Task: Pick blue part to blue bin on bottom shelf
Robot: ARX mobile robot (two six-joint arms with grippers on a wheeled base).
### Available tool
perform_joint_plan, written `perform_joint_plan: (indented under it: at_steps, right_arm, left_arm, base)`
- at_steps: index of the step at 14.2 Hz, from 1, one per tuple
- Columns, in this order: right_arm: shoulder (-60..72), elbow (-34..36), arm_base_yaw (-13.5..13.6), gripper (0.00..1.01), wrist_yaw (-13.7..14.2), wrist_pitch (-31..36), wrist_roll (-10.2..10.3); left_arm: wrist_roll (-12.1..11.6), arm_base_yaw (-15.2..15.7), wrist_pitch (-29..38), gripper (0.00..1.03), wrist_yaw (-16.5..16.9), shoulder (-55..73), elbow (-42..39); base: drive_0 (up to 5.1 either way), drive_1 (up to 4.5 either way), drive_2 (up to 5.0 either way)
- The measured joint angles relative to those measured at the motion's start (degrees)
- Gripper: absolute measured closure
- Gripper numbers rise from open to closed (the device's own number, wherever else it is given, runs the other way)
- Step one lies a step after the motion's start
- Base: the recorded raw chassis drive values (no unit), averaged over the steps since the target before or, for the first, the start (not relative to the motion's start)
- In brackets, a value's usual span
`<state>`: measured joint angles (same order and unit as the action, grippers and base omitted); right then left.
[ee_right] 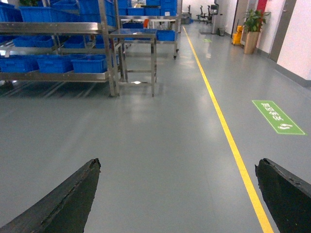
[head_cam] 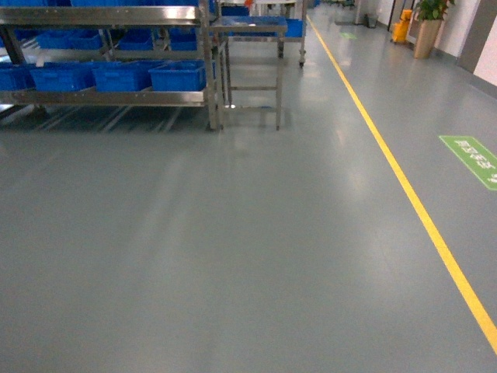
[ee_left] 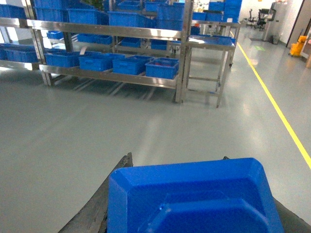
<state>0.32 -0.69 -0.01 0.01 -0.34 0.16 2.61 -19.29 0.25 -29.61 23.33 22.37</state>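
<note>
Left pincer (ee_left: 194, 213) clamped on blue part (ee_left: 194, 194), right pincer (ee_right: 177, 194) wide (empty). Roll closer w/ it level; bottom shelf (ee_left: 112, 76) well ahead.

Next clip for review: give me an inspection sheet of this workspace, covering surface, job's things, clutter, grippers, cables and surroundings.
Surface: grey floor, bare and glossy ahead of the robot.
Job's things: blue part between the left gripper's fingers; blue bins in a row on the bottom shelf of the steel rack, far off to the left.
Clutter: nothing seen on the floor.
Grippers: left gripper shut on the blue part; right gripper open, empty.
Cables: nothing seen.
Surroundings: yellow line and green floor sign to the right; small steel table beside the rack; potted plant and yellow mop bucket further back.
</note>
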Motion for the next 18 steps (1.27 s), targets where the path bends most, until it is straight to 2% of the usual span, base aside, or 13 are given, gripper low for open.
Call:
perform_joint_plan:
  at_steps: [18]
  right_arm:
    - [0.0, 0.02, 0.0, 0.03, 0.0, 0.07, 0.0]
  left_arm:
    - [0.0, 0.0, 0.13, 0.59, 0.09, 0.17, 0.0]
  base:
    - [0.0, 4.28, -4.3]
